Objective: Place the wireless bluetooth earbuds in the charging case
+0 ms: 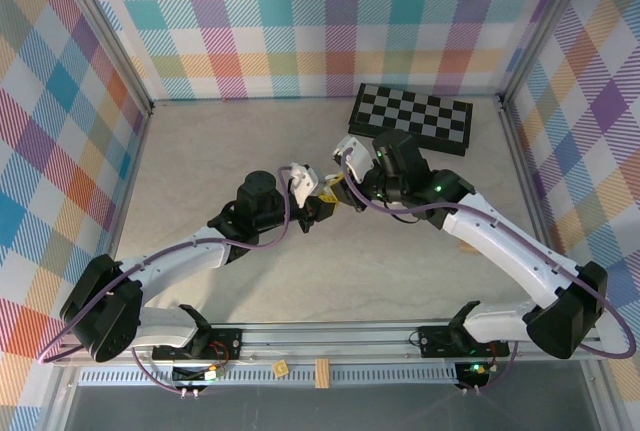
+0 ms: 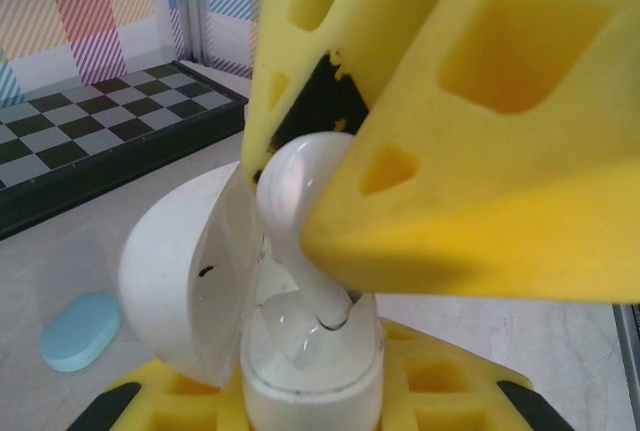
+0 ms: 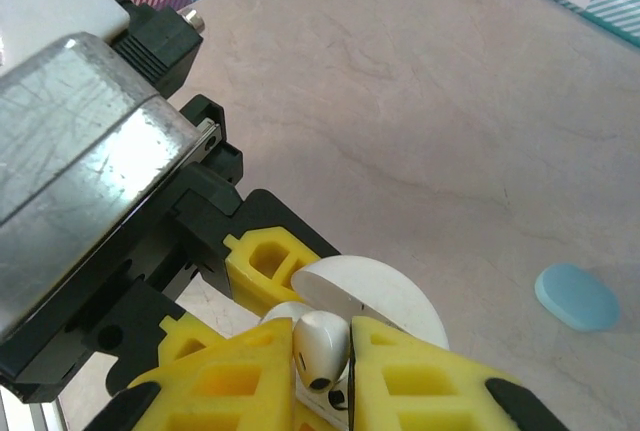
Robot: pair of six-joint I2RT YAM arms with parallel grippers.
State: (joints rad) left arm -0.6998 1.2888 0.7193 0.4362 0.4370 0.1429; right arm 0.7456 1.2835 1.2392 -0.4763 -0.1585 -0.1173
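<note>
My left gripper [image 2: 310, 409] is shut on the white charging case [image 2: 312, 371] and holds it upright, with its lid [image 2: 185, 271] swung open to the left. My right gripper [image 3: 322, 376] is shut on a white earbud [image 3: 320, 343], pinched between its yellow fingers [image 2: 480, 151]. The earbud [image 2: 295, 186] stands just over the open case with its stem tip down in the case's socket. In the top view the two grippers [image 1: 322, 209] [image 1: 345, 196] meet above mid-table. The case lid [image 3: 375, 291] shows behind the earbud in the right wrist view.
A light blue oval case [image 3: 575, 296] lies closed on the table, to the left of the held case [image 2: 80, 329] in the left wrist view. A folded chessboard [image 1: 412, 118] lies at the back right. Checked walls enclose the table.
</note>
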